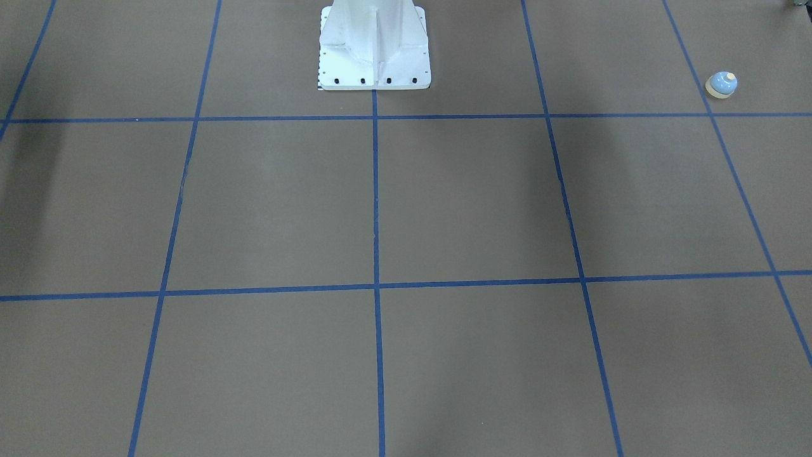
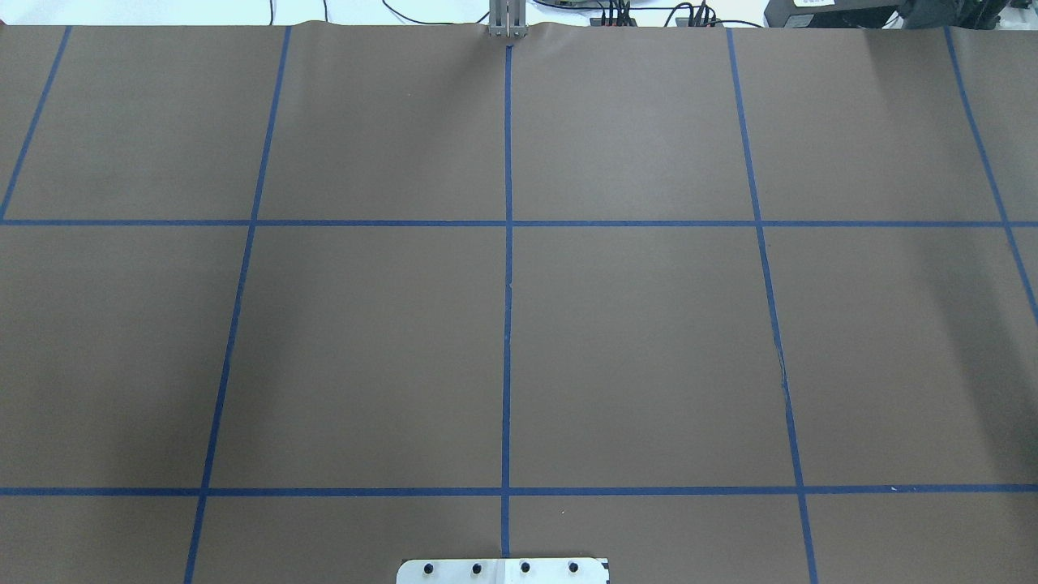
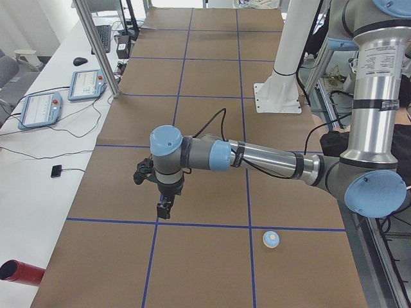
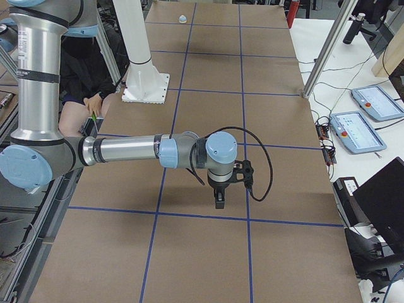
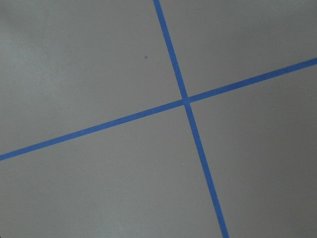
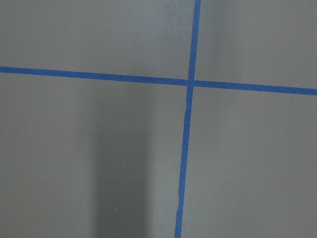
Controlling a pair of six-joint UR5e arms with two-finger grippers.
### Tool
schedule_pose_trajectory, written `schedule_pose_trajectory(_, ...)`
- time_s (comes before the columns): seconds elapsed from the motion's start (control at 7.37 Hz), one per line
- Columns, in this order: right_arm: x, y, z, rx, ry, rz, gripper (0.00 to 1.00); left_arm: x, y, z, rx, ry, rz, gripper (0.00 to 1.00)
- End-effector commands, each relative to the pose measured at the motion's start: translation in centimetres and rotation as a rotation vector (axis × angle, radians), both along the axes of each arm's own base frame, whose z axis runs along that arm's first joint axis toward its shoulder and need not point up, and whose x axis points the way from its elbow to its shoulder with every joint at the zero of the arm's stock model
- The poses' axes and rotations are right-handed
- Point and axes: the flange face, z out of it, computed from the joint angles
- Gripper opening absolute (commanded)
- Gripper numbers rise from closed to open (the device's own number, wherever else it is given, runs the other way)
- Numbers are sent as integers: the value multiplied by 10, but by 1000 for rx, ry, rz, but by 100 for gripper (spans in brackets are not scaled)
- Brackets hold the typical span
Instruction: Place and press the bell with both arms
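Observation:
The light-blue bell with its cream button stands upright on the brown table near the robot's left end; it also shows in the exterior left view and, far off, in the exterior right view. My left gripper hangs fingers-down above the table, well apart from the bell, toward the operators' side. My right gripper hangs fingers-down over the table's other end. Both show only in the side views, so I cannot tell whether they are open or shut. The wrist views show only brown table and blue tape lines.
The white pedestal stands at the robot's edge of the table. A red cylinder lies at the table's left-end corner on the operators' side. Teach pendants and cables lie on the white bench beside the table. A person sits behind the robot.

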Motion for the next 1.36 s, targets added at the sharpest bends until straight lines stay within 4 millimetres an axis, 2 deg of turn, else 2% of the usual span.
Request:
schedule_pose_trajectory(0.0, 0, 0, 0, 1, -1, 0, 100, -2, 6, -42, -41, -60, -55, 100)
schedule_pose_trajectory(0.27, 0, 0, 0, -1, -1, 0, 100, 4, 13, -79, -57, -98, -90, 100)
schedule_pose_trajectory(0.41, 0, 1, 1, -2, -1, 0, 100, 17, 19, -98, -87, -105, -125, 100)
schedule_pose_trajectory(0.81, 0, 1, 1, -3, -1, 0, 100, 53, 31, -126, -106, -204, -178, 100)
schedule_pose_trajectory(1.22, 0, 1, 1, -4, -1, 1, 100, 74, 74, -174, -156, -300, -277, 100)
